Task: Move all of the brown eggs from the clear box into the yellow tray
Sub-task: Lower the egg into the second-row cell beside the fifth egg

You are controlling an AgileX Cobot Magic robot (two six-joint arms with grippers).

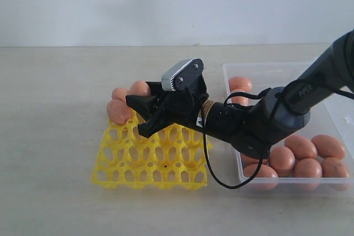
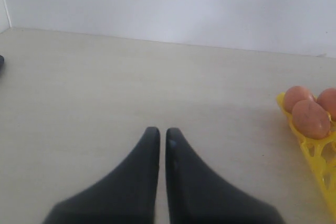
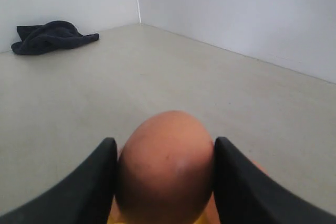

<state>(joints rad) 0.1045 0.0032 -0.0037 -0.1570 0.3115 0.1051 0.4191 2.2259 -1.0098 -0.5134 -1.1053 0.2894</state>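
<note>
Over the tray (image 1: 149, 164), the right pincer (image 3: 164, 142) is clamped on an egg (image 3: 165, 174), with seated eggs (image 1: 119, 111) just beyond its tips. Let go off-centre, it could miss its cup or knock a neighbour and crack. More eggs (image 1: 301, 147) wait in the box (image 1: 232, 70) behind. The left pincer (image 2: 163, 132), tips together, hangs over the bench (image 2: 105, 77).

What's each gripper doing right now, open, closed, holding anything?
Left gripper: closed, holding nothing.
Right gripper: closed on a brown egg.
</note>
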